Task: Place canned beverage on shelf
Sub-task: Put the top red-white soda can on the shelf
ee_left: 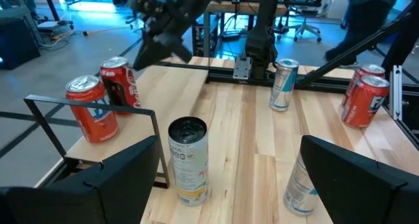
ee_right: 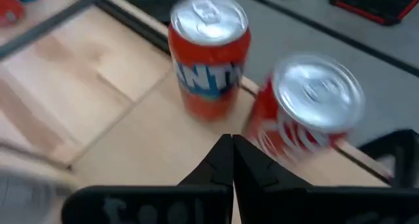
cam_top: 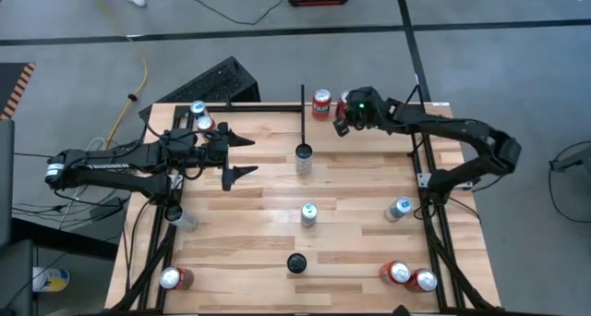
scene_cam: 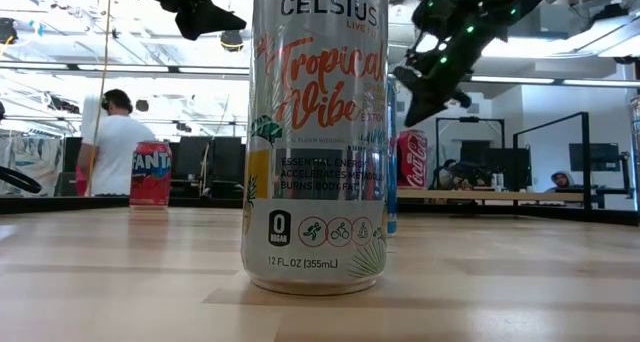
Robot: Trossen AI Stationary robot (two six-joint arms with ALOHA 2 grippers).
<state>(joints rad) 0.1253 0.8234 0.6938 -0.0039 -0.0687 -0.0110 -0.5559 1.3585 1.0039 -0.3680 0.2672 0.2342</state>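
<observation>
The shelf (cam_top: 268, 122) is the light wood bay at the table's far edge, next to a thin black divider bar (cam_top: 302, 113). An orange Fanta can (ee_right: 208, 54) and a red Coca-Cola can (ee_right: 308, 112) stand upright on the wood just right of the bar. My right gripper (ee_right: 232, 145) is shut and empty. It hovers just on the near side of these two cans, also seen in the high view (cam_top: 341, 127). My left gripper (cam_top: 242, 156) is open and empty left of centre. It faces a silver black-topped can (ee_left: 188, 160) that stands at the bar's near end.
Two cans (cam_top: 201, 115) stand at the far left corner. Silver cans stand mid-table (cam_top: 308, 214) and to the right (cam_top: 399, 208). A Celsius can (scene_cam: 315, 132) stands at the near edge. Red cans stand at the near right (cam_top: 409, 275) and near left (cam_top: 173, 278). A black tube frame (cam_top: 427, 177) borders the table.
</observation>
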